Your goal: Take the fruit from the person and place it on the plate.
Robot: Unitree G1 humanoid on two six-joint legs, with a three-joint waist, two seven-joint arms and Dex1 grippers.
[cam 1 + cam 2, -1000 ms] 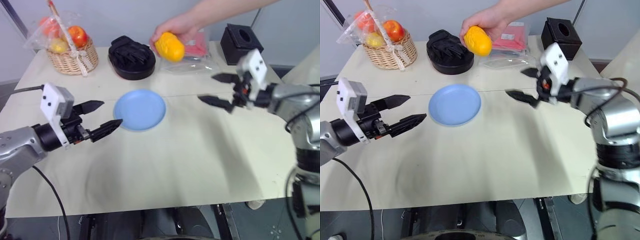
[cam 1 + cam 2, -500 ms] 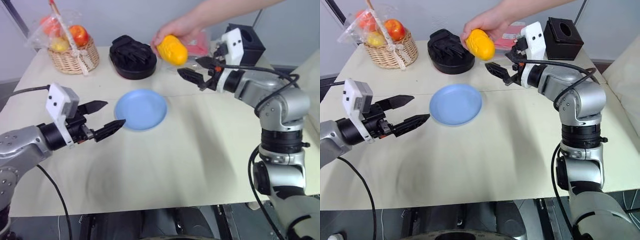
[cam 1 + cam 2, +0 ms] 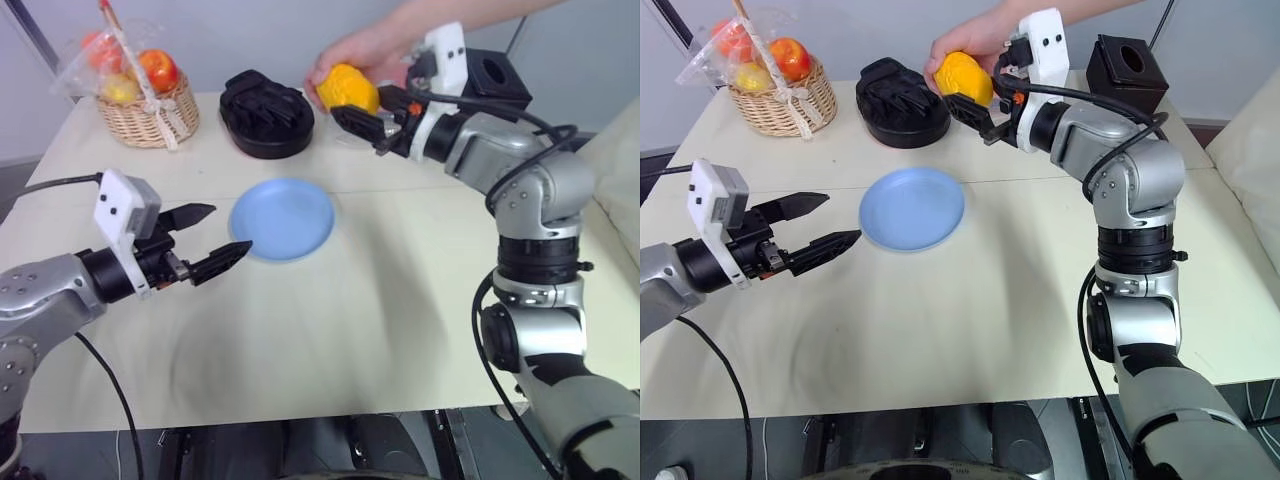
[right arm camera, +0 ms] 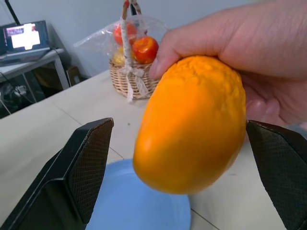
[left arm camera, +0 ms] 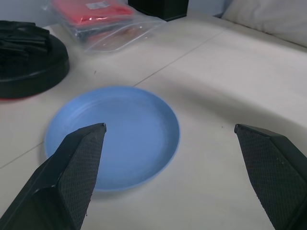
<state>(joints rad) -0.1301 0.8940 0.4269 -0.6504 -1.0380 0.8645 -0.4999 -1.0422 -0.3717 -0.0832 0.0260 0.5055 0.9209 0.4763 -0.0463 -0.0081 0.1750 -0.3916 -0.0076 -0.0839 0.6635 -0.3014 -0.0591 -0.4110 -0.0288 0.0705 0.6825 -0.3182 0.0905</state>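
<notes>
The person's hand (image 3: 360,52) holds the bumpy yellow-orange oval fruit (image 3: 347,88) at 12 o'clock, above the worktop's (image 3: 380,300) far edge. The right gripper's (image 4: 180,158) fingers (image 4: 76,167) are spread wide on both sides of the fruit, not touching. The left gripper (image 3: 212,240) is spread too, just beside the round light-blue plate (image 3: 283,220), with bare worktop around.

right tool (image 3: 988,95) | swung across to fruit (image 3: 963,78) | fingers now flank it

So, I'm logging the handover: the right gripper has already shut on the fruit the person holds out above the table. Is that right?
Not quite. The right gripper is open, its fingers standing apart on either side of the fruit without closing on it; the right wrist view shows it. The person's hand does hold the fruit out above the table.
</notes>
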